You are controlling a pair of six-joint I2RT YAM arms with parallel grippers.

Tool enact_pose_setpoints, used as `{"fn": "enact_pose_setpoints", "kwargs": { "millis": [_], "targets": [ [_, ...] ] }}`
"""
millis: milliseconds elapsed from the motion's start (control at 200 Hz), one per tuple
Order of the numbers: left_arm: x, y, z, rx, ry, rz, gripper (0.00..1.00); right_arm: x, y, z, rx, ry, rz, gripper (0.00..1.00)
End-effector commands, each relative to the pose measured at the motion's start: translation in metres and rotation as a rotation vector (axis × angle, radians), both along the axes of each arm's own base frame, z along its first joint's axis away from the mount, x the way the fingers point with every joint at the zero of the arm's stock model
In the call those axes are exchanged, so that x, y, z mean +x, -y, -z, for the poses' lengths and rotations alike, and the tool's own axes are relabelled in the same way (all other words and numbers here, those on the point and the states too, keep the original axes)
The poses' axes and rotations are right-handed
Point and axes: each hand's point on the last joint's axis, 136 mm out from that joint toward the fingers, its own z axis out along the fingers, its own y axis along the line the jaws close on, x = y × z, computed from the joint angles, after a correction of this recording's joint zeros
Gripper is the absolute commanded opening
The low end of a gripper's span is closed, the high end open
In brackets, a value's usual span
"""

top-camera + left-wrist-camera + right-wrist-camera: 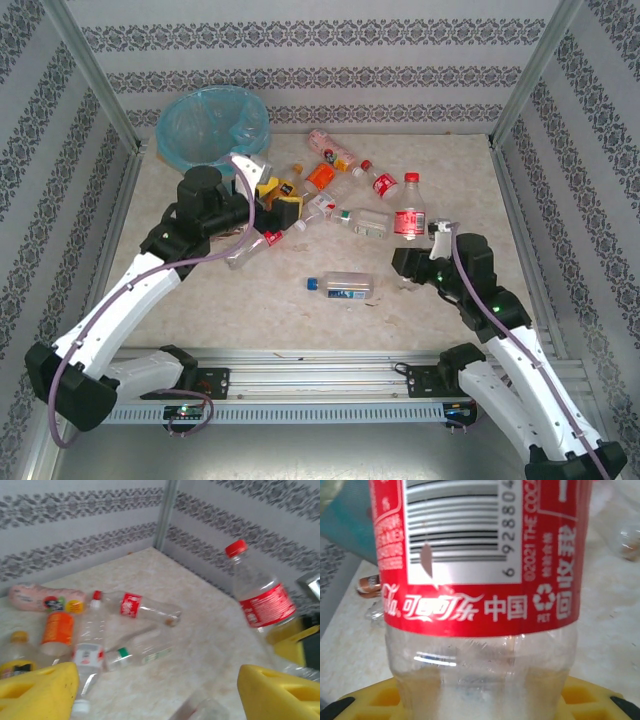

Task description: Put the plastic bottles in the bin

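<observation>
Several plastic bottles lie scattered on the table right of the bin [210,125], which stands at the back left with its blue bag. My left gripper [279,198] hovers open among them. In the left wrist view its yellow fingers [37,690] stand wide apart, and a clear bottle [202,710] pokes in low between them without being gripped. My right gripper [413,240] is shut on the base of an upright red-labelled bottle [410,212]. Its label [480,550] fills the right wrist view, and the bottle stands tall at the right of the left wrist view [260,600].
A pink bottle [332,148], an orange-labelled one [320,175] and a red-labelled one [380,182] lie at the back. A green-labelled bottle [365,222] sits mid-table, and a blue-capped bottle [342,286] lies nearer the front. Patterned walls enclose the table.
</observation>
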Motion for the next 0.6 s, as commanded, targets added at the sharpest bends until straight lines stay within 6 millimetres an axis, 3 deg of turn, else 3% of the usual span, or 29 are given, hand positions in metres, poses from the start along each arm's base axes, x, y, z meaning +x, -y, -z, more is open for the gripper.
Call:
{"fn": "enact_pose_setpoints", "kwargs": {
  "millis": [0,275,435,595],
  "targets": [
    [-0.021,0.026,-0.034,-0.174,-0.119,0.164,0.81,0.000,-0.028,-0.050,0.033,0.191,-0.132,0.45],
    [-0.036,0.050,-0.078,-0.392,-0.212,0.363,0.75,-0.017,-0.090,-0.076,0.026,0.306,-0.382,0.44],
    [-0.040,0.053,-0.070,-0.401,-0.254,0.385,0.73,-0.031,-0.118,-0.077,0.019,0.307,-0.495,0.44],
    [-0.044,0.053,-0.063,-0.398,-0.278,0.395,0.69,-0.035,-0.132,-0.077,0.022,0.295,-0.543,0.44]
  ]
}}
